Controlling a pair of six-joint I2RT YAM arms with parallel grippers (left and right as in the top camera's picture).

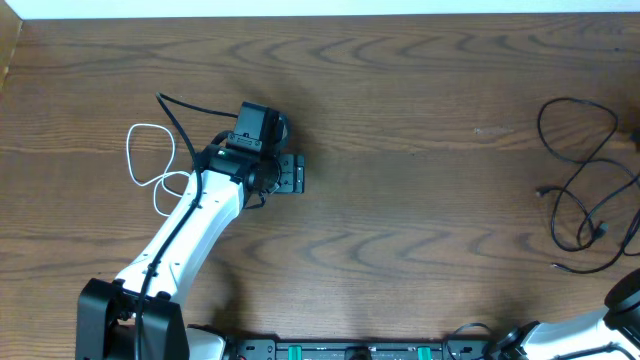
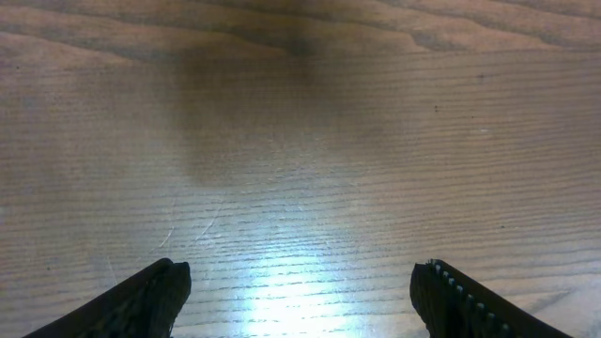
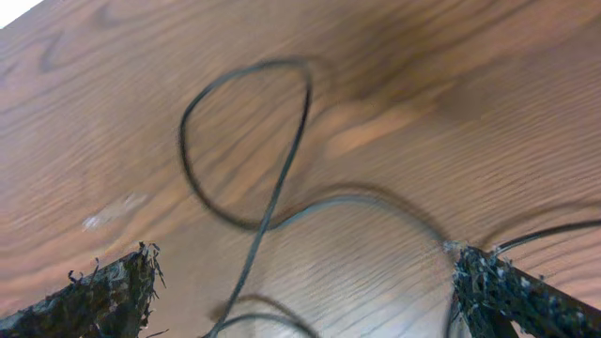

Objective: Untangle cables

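I'm mid-separation: the right tool (image 3: 302, 261) hangs released over a black cable (image 3: 285, 178) loop. The left tool (image 2: 300, 270), also released, has only bare surface (image 2: 300, 113) beneath. Next I must pinch one strand cleanly.

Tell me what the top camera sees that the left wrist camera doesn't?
Only the overhead view shows the white cable, the black cables far to the right, and the left arm. Only the left wrist view shows the left gripper up close, its jaws wide open with nothing between them. Both show the brown wooden table.
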